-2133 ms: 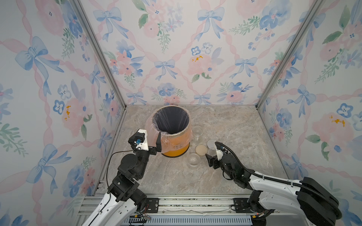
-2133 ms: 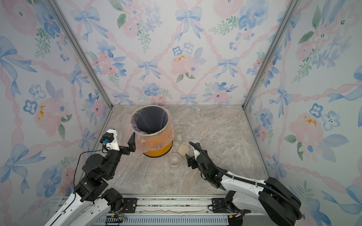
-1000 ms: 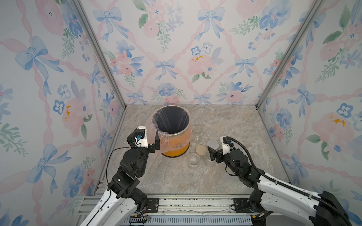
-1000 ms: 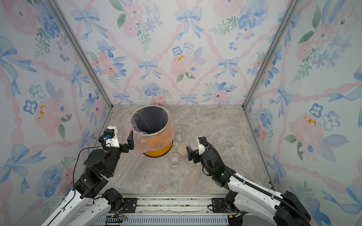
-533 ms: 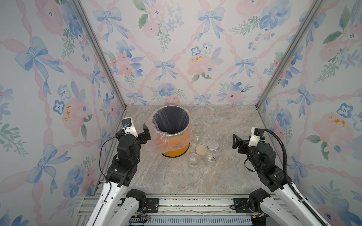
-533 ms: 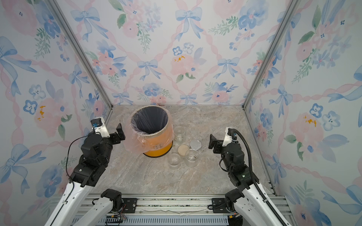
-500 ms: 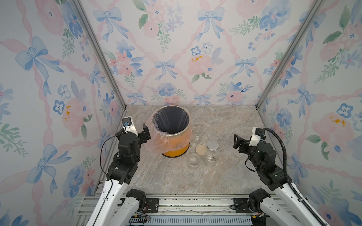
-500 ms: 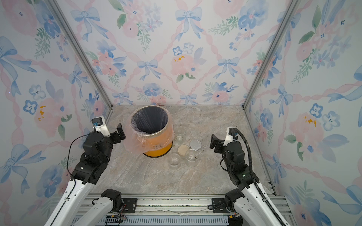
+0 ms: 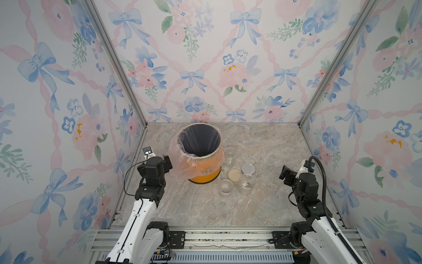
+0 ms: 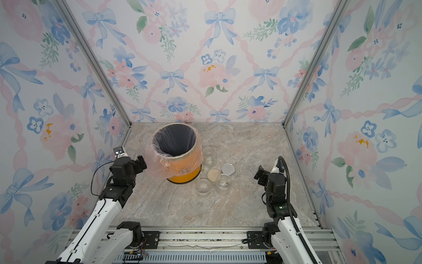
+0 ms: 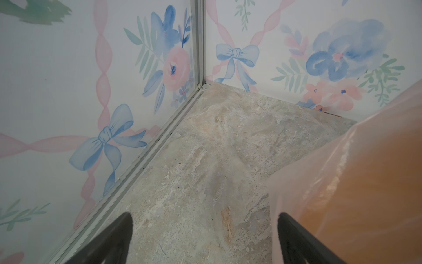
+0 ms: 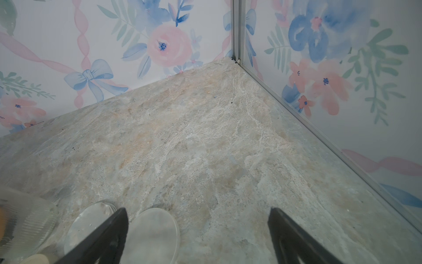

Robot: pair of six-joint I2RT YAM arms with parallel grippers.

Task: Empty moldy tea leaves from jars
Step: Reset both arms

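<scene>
Three jars stood lidless on the bench [image 9: 262,141], just right of the bin [image 9: 205,171]: the far jar [image 9: 230,155], the near left jar [image 9: 226,187] and the near right jar [image 9: 245,184], their lids [image 9: 248,168] flat among them. No tea leaves showed in any; I judged them tipped into the bin, whose dark inside hid them. The left claw [image 9: 167,161] hung spread and empty beside the bin, the right claw [image 9: 285,174] likewise, right of the lids. Emptying looked done. A dark fleck in the near right jar was perhaps a leftover, calling for one more tip.
</scene>
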